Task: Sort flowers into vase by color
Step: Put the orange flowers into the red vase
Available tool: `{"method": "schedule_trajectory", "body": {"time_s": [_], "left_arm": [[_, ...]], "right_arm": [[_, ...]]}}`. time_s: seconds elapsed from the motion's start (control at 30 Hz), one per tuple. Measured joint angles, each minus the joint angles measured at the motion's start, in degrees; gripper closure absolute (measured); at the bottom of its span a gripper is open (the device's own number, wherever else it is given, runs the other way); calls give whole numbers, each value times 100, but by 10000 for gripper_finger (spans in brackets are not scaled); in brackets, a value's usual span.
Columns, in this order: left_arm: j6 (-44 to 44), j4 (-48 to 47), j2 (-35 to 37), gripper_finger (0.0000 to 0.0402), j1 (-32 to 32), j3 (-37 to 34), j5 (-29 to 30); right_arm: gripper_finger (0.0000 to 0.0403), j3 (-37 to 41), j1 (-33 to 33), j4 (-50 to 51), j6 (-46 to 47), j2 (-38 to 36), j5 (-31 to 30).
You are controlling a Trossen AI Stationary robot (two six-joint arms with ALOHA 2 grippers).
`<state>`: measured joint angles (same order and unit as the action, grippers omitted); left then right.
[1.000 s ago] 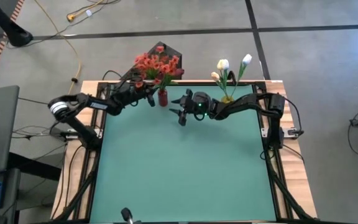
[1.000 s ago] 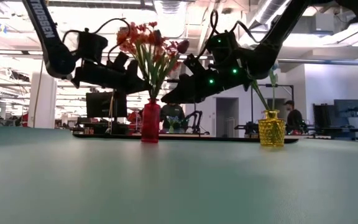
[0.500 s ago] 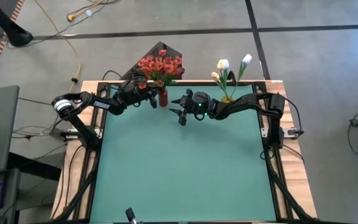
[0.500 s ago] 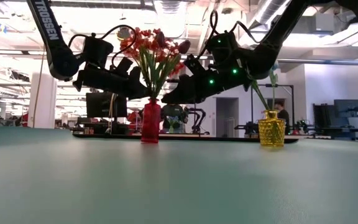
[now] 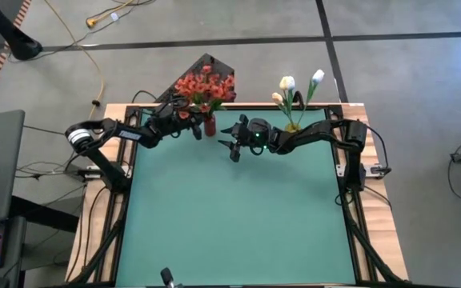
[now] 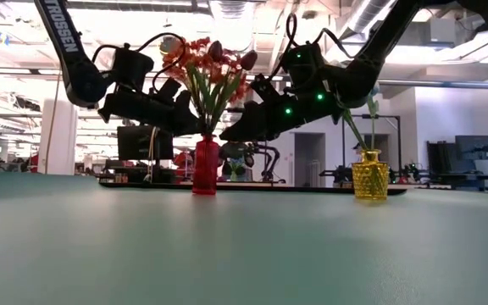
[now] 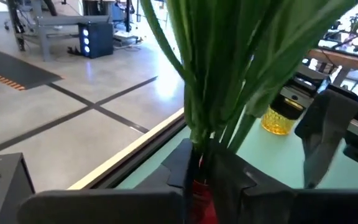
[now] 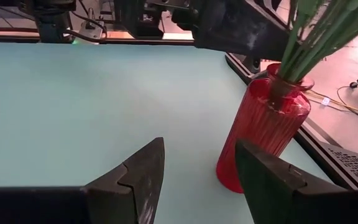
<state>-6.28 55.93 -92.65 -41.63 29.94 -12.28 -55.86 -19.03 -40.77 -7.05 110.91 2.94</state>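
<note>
The red-orange flowers [image 5: 205,84] and a dark red bud [image 6: 248,61] stand with their green stems in the red vase [image 6: 206,165] near the table's far edge. My left gripper [image 5: 192,125] is beside the vase's neck, shut on the stems. My right gripper [image 5: 229,149] hovers open just right of the red vase [image 8: 263,134], touching nothing. The white flowers [image 5: 296,83] stand in the yellow vase [image 6: 370,175] farther right. My left gripper pinches the bunch of green stems [image 7: 213,134] between its two fingers just above the red vase's mouth [image 7: 197,186]. It comes in roughly level from the table's left, its fingers across the stems. The stems stand nearly upright with their lower ends inside the vase.
The green table top [image 5: 238,216] lies open toward the near edge. The table's far rim [image 5: 254,106] runs close behind both vases. Beyond the table, cables and a dark plate lie on the floor, and the low view shows desks and equipment.
The red-orange bunch has swung from leaning toward the table's left to standing more upright over the red vase, while its lower ends stayed in the vase. My left gripper has shifted slightly with the stems.
</note>
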Motion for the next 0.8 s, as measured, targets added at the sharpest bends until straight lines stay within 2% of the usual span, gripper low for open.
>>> {"method": "schedule_trajectory", "body": {"time_s": [0.2,0.4,0.8], "left_arm": [[186,-331,316,315,2,-12,-219],[388,-849,734,268,-1,-12,32],[720,-1844,1340,260,-147,-9,208]], "right_arm": [[182,0,0,0,0,0,0],[182,0,0,1,13,0,0],[182,0,0,-2,11,0,2]]}}
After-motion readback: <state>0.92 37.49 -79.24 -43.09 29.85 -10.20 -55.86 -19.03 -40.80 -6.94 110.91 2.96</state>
